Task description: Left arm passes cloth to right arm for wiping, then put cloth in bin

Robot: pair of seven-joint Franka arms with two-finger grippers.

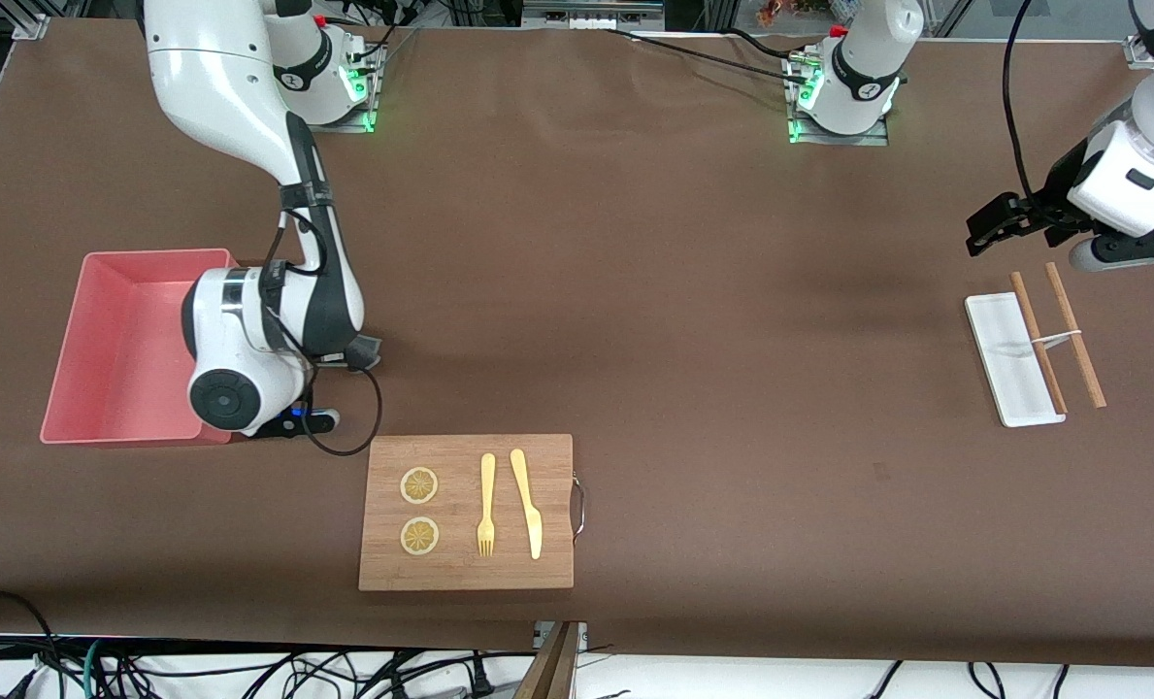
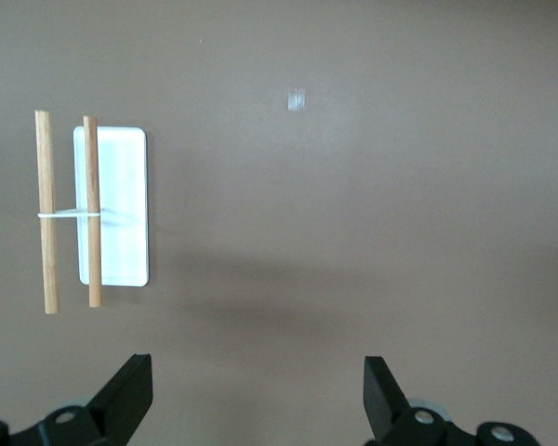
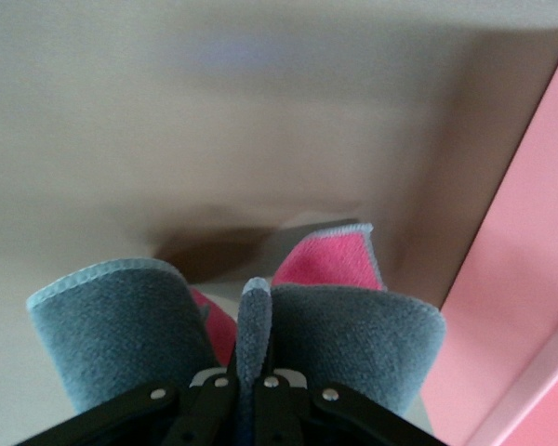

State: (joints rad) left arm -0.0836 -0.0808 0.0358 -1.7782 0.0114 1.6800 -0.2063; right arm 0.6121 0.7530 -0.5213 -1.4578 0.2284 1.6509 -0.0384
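Observation:
My right gripper is low over the table, beside the pink bin and just past the wall that faces the middle of the table. It is shut on the grey cloth. In the right wrist view the cloth bulges in folds on both sides of the right gripper, showing a pink underside. The bin wall stands close by. At the left arm's end of the table my left gripper hangs open and empty. In its own view the left gripper has bare tabletop between its fingers.
A wooden board with two lemon slices, a fork and a knife lies nearer the front camera than the right gripper. A white tray with banded chopsticks lies under the left arm.

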